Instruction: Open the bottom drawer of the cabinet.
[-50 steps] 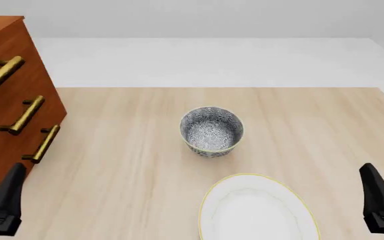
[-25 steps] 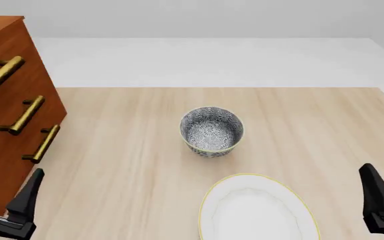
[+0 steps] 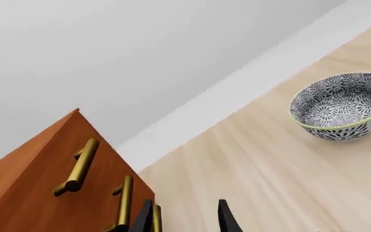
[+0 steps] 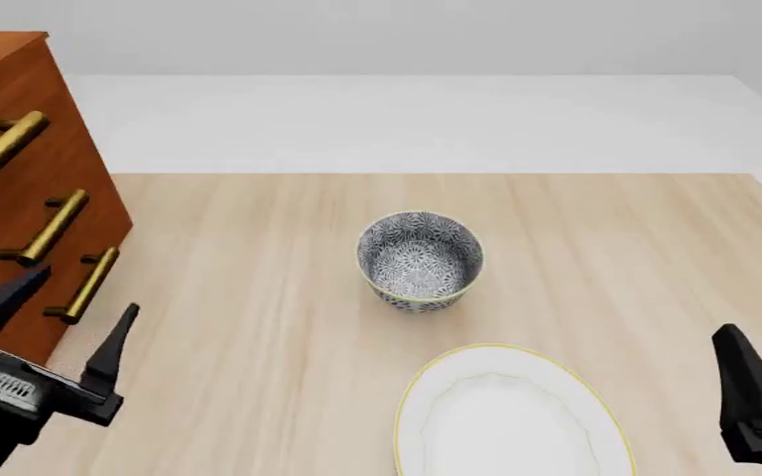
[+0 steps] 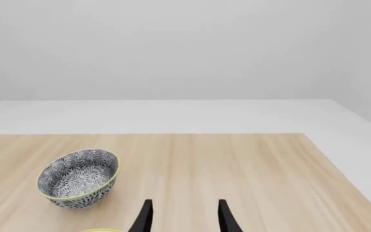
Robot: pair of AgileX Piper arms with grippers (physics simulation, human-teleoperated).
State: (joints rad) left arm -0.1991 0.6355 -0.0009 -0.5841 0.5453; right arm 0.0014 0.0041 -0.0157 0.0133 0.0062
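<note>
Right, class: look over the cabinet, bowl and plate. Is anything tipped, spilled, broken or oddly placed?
Nothing stands out. The cabinet stands square with all three drawers shut, the bottom drawer included. The patterned bowl sits upright and empty, apart from the white plate. Nothing is spilled on the table.

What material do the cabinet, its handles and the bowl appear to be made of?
The cabinet looks like reddish-brown wood with a smooth, matte finish. Its bar handles look like brass: yellow metal with a soft sheen. The bowl seems glazed ceramic, with a fine dark pattern and a pale yellowish rim.
</note>
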